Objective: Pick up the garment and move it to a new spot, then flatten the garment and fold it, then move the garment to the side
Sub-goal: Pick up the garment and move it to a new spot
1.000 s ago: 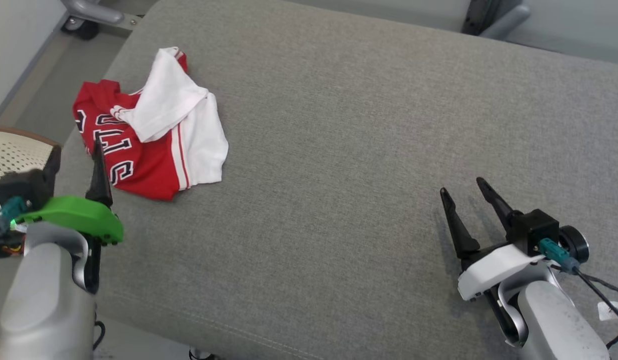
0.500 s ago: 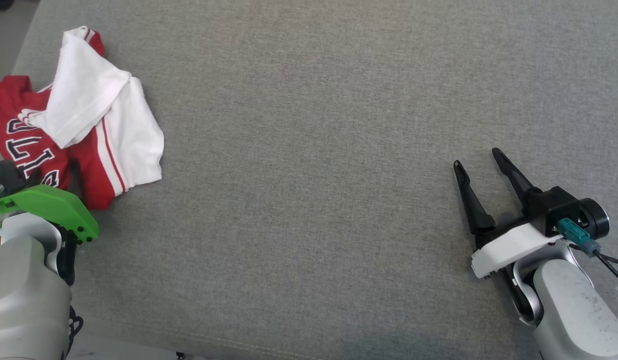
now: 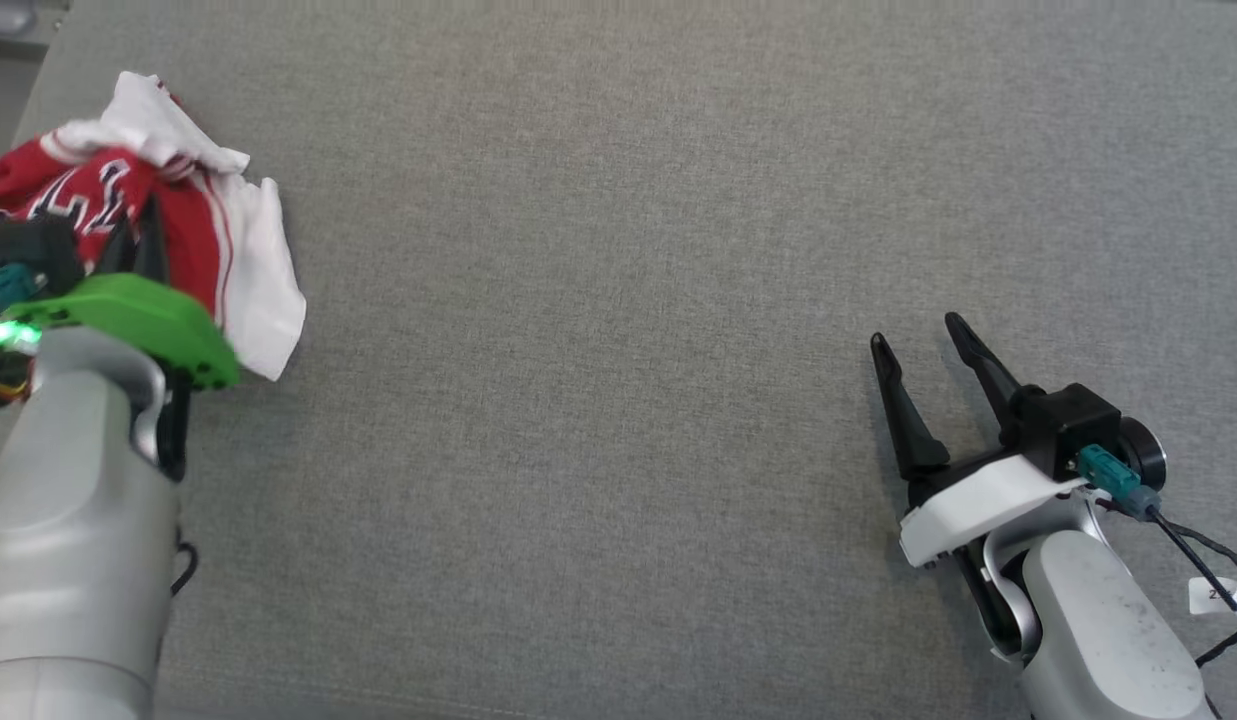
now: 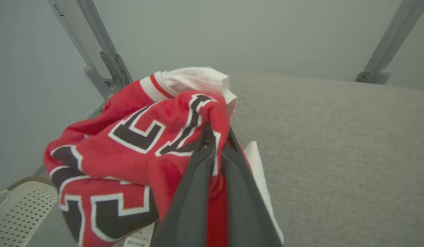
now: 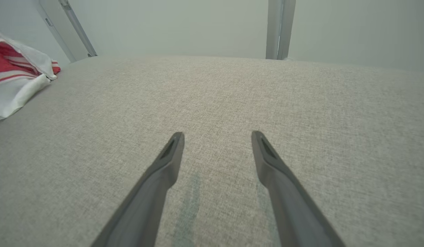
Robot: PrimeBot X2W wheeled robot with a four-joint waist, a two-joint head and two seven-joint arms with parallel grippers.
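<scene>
We see a grey woven-fabric counter (image 3: 618,330), flat and wide. Our left end effector (image 4: 218,133) is clamped on the red-and-white garment (image 3: 253,280), which sits bunched at the counter's far-left edge, lettering showing. Right end effector (image 3: 916,332): fingers apart, low over bare fabric, well apart from the garment. Bkgd: pale wall, grey metal posts (image 5: 279,29), a perforated seat (image 4: 20,216) beside the counter.
</scene>
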